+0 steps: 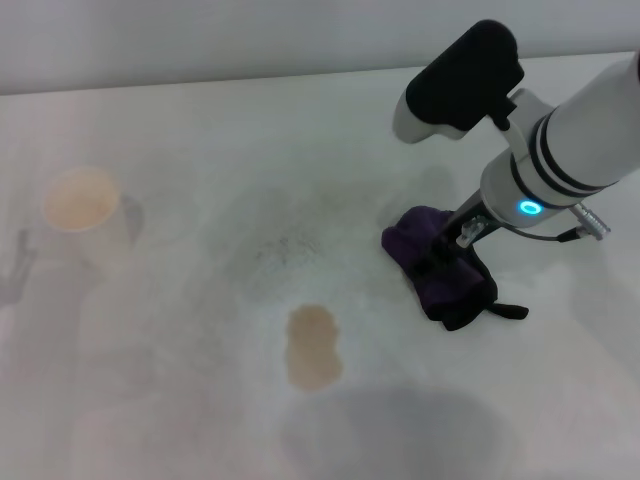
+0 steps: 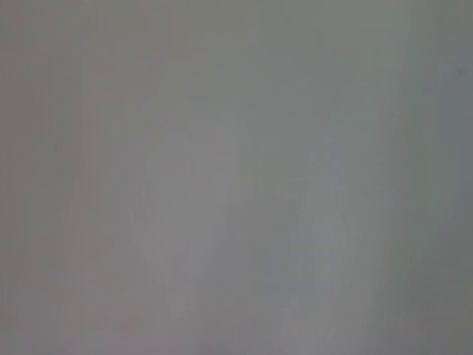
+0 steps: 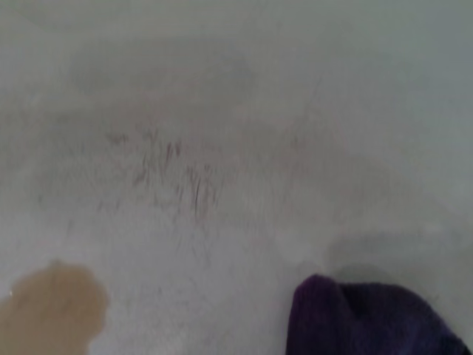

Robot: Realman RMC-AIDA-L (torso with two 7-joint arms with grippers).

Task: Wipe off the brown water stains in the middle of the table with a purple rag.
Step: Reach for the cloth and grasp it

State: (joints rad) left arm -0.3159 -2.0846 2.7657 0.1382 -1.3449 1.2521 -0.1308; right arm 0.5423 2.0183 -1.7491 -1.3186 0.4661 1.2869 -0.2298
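R gripper (image 1: 447, 258) down on purple rag (image 1: 440, 270), jaw state unclear; brown water stains (image 1: 313, 346) nearby on table (image 1: 180, 400), untouched.

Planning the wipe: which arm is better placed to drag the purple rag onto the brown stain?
Right. The right gripper is at the purple rag, beside the brown water stains. The left arm is not in view.

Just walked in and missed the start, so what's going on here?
The right gripper is down on the purple rag, which lies on the table. The brown water stains sit untouched, apart from the rag on its left and nearer the robot. A paper cup stands far left. The left arm is not in view.
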